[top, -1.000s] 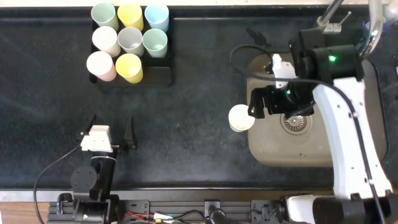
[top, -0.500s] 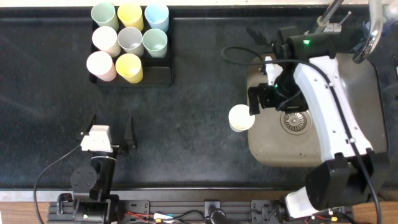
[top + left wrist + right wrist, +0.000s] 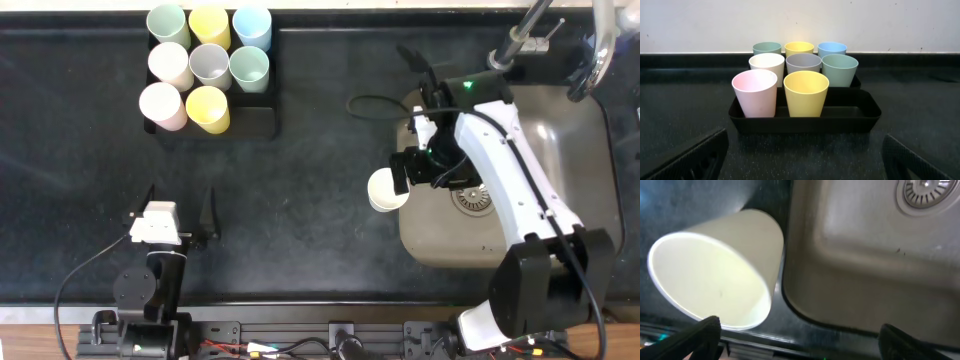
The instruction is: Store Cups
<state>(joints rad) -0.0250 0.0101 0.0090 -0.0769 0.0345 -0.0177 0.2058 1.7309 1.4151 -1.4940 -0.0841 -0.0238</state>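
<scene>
Right gripper [image 3: 407, 172] shifting left toward cream cup [image 3: 386, 189] standing beside sink [image 3: 560, 215], fingers held wide open. Left gripper [image 3: 180, 201] sitting open, facing cup-filled tray [image 3: 256, 119].

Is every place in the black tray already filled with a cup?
No, in the black tray the corner place beside the near yellow cup is bare in the left wrist view.
</scene>
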